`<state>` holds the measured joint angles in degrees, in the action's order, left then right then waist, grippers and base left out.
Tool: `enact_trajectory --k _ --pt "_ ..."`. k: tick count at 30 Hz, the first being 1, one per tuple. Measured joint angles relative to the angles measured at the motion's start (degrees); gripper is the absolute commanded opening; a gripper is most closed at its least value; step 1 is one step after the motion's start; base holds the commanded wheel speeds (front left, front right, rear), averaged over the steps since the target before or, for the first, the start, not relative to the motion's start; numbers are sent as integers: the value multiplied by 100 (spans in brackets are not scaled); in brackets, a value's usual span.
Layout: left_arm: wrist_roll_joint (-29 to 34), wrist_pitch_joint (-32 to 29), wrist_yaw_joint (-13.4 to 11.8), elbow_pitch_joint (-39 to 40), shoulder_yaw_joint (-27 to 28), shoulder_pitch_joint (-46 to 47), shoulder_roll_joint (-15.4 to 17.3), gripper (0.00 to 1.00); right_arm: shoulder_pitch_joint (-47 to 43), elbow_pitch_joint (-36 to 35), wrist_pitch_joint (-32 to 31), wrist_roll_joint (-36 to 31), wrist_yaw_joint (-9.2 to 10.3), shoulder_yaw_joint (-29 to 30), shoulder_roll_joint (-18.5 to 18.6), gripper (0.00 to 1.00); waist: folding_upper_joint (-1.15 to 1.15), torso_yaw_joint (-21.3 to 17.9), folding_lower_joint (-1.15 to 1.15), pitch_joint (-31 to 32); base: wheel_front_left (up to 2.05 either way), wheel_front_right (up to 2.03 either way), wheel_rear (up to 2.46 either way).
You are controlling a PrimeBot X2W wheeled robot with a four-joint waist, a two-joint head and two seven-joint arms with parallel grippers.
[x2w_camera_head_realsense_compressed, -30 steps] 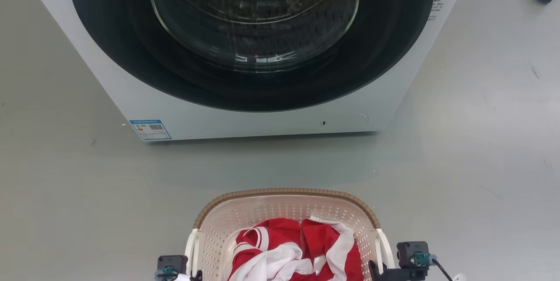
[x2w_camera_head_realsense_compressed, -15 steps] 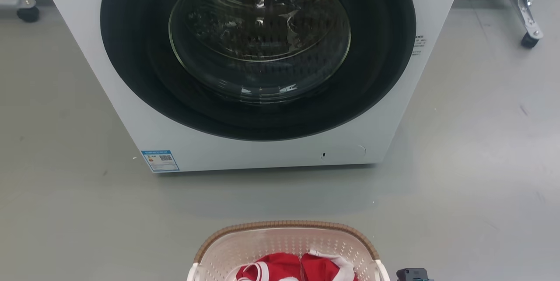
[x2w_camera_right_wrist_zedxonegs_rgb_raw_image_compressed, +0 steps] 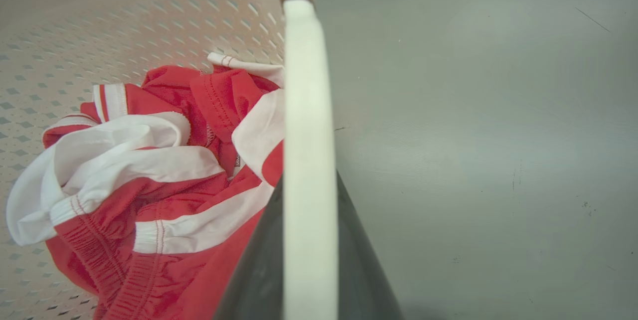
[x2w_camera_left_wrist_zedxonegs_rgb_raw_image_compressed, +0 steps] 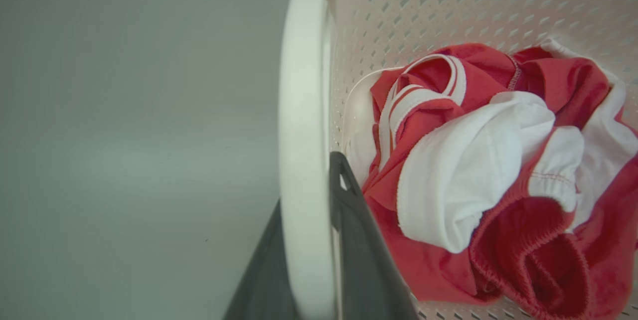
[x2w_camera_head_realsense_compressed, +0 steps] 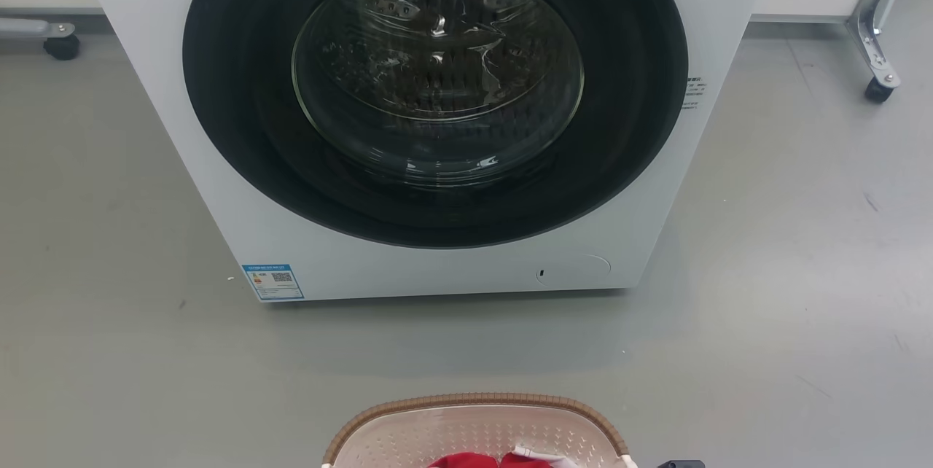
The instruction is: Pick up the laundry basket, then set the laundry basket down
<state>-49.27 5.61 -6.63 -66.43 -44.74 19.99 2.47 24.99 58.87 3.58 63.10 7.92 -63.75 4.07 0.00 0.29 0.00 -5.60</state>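
Observation:
The laundry basket (x2w_camera_head_realsense_compressed: 474, 402), cream with perforated walls and a brown woven-look rim, sits at the bottom edge of the head view, in front of the washing machine. It holds crumpled red and white clothes (x2w_camera_left_wrist_zedxonegs_rgb_raw_image_compressed: 473, 170). In the left wrist view, my left gripper (x2w_camera_left_wrist_zedxonegs_rgb_raw_image_compressed: 309, 180) is shut on the basket's white left handle (x2w_camera_left_wrist_zedxonegs_rgb_raw_image_compressed: 304, 85), one dark finger on each side. My right gripper (x2w_camera_right_wrist_zedxonegs_rgb_raw_image_compressed: 309, 180) is shut the same way on the white right handle (x2w_camera_right_wrist_zedxonegs_rgb_raw_image_compressed: 306, 85). Whether the basket's bottom touches the floor I cannot tell.
A white front-loading washing machine (x2w_camera_head_realsense_compressed: 408, 275) with a round dark glass door (x2w_camera_head_realsense_compressed: 437, 74), shut, stands straight ahead on the grey floor. Frame legs on black casters stand at the far left (x2w_camera_head_realsense_compressed: 62, 45) and far right (x2w_camera_head_realsense_compressed: 878, 89). Bare floor lies on both sides of the basket.
The head camera has tilted up: the washing machine sits lower in the picture and the basket has slid to the bottom edge. The left wrist part beside the basket has dropped below the frame; only the top of the right one still shows.

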Motion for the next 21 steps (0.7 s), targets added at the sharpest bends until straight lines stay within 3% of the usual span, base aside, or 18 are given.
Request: enact_trajectory --k 21 --pt "-13 -91 -34 -113 -138 -52 2 0 -108 77 -151 249 14 -225 -13 0 1 28 0 25 0 0 0"
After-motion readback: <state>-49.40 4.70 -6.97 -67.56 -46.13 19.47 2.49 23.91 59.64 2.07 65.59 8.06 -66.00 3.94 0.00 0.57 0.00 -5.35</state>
